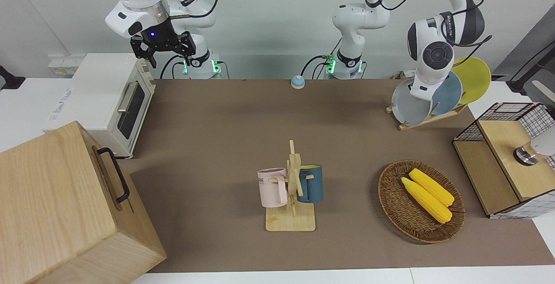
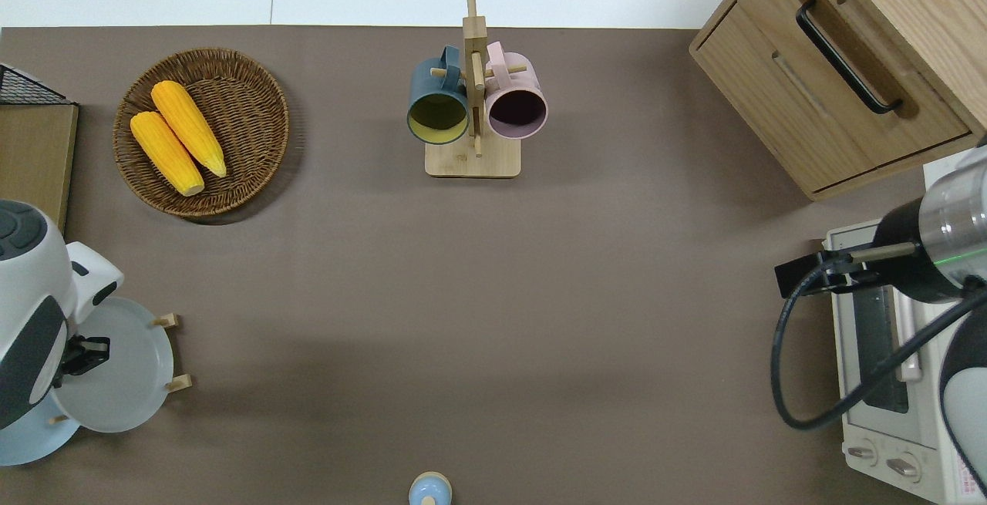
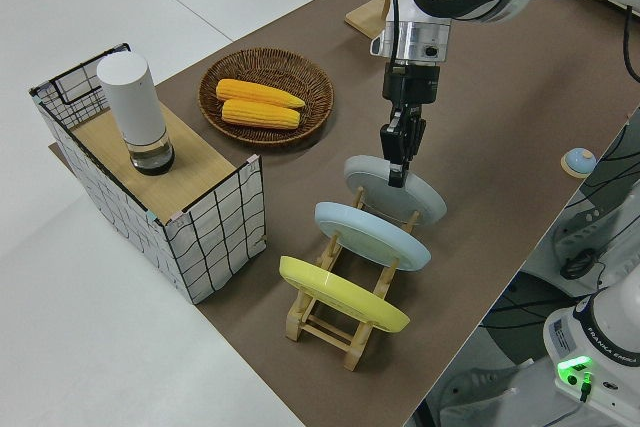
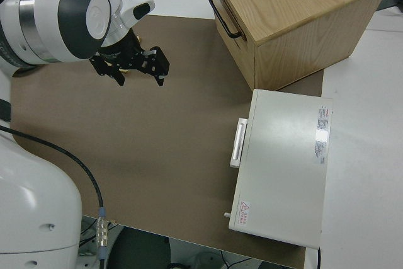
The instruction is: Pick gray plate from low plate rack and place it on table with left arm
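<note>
The gray plate (image 1: 409,104) leans in the slot of the low plate rack (image 1: 427,120) farthest from the robots, at the left arm's end of the table (image 1: 217,123). It also shows in the overhead view (image 2: 127,370) and the left side view (image 3: 425,202). My left gripper (image 3: 397,175) points down from above and is closed on the plate's upper rim; the overhead view shows the gripper (image 2: 91,351) over the plate. The plate still stands in the rack. The right gripper (image 1: 169,56) is open, empty and parked.
A light blue plate (image 1: 448,95) and a yellow plate (image 1: 477,78) stand in the same rack, nearer the robots. A basket of corn (image 1: 420,201), a wire-and-wood box (image 1: 503,158), a mug stand (image 1: 292,188), a toaster oven (image 1: 112,97) and a wooden cabinet (image 1: 56,206) stand around.
</note>
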